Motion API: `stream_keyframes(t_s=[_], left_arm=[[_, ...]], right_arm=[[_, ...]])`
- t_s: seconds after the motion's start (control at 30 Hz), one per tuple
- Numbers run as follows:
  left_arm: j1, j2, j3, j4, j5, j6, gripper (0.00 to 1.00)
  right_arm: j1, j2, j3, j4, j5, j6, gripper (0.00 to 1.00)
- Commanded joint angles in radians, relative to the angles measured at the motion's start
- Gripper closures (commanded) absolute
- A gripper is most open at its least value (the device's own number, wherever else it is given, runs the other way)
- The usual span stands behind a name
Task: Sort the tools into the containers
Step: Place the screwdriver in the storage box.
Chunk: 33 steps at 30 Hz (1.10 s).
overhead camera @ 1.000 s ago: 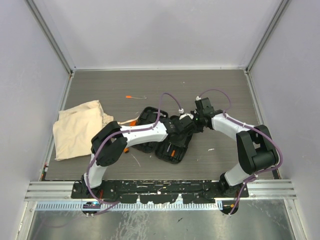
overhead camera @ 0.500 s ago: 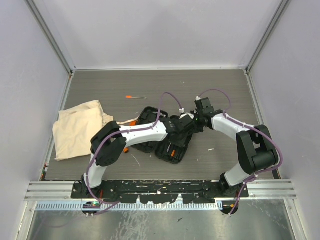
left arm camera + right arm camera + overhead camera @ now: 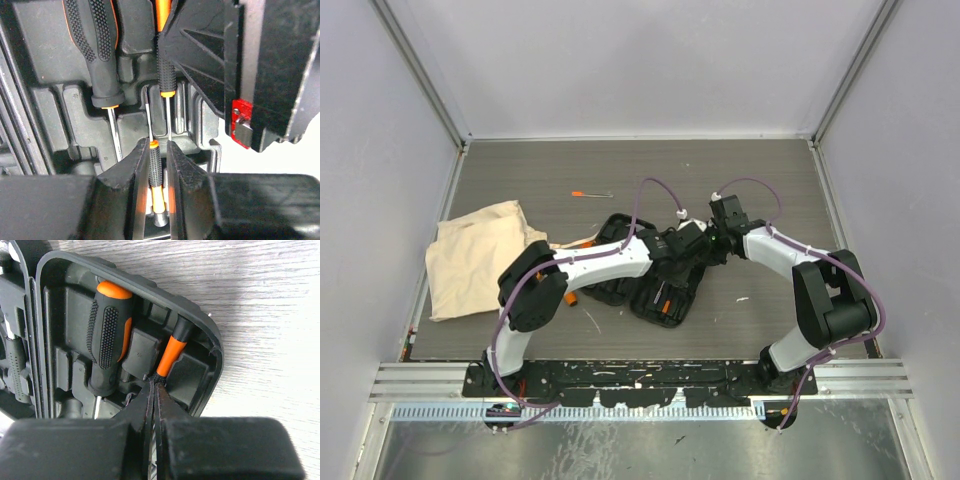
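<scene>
Screwdriver (image 3: 155, 170), thin | step: release into case (image 3: 45, 60) slot | left claw (image 3: 157, 143): slightly parted around it | right claw (image 3: 155, 387): closed, empty | next: close left claw again, staying over the case

Landmark: the open tool case (image 3: 668, 306), mid-table.

Over the case: tight. Your left gripper (image 3: 155, 150) and right gripper (image 3: 154, 384) meet nose to nose above its right half. The right one's housing sits just beside your left fingers (image 3: 132, 165). The slit between the left jaws is taken by a small driver (image 3: 155, 165); the right jaws are closed, no gap.

Inside the case: fat screwdriver (image 3: 107, 340) and slim screwdriver (image 3: 172, 352) fill their slots, moulded ribs between.

Across its left half: your left arm (image 3: 605, 262).

Left of the case: cloth bag (image 3: 480, 255), near.

Behind it: bare table (image 3: 770, 180), one thin driver (image 3: 590, 194).

Right of it: open run, one white scrap (image 3: 742, 298).

In front of it: pale stick (image 3: 591, 320).
</scene>
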Motion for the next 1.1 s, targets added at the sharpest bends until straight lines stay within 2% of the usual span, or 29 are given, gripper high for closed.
stream_keyframes(t_s=[0.0,0.57,0.8,0.93,1.07], left_arm=[[0.007,-0.028,0.035,0.01,0.002,0.011,0.79],[0.013,0.046,0.051,0.032,0.049,0.005,0.84],[0.012,0.054,0.034,0.031,0.045,0.003,0.9],[0.013,0.061,0.033,0.027,0.043,0.004,0.99],[0.014,0.062,0.036,0.011,0.041,0.001,1.0]], right_arm=[[0.01,0.11,-0.082,-0.116,0.095,-0.049,0.99],[0.01,0.117,-0.083,-0.114,0.089,-0.053,0.99],[0.011,0.117,-0.083,-0.114,0.088,-0.054,0.99],[0.01,0.117,-0.083,-0.114,0.086,-0.055,0.99],[0.01,0.119,-0.083,-0.113,0.085,-0.056,0.99]])
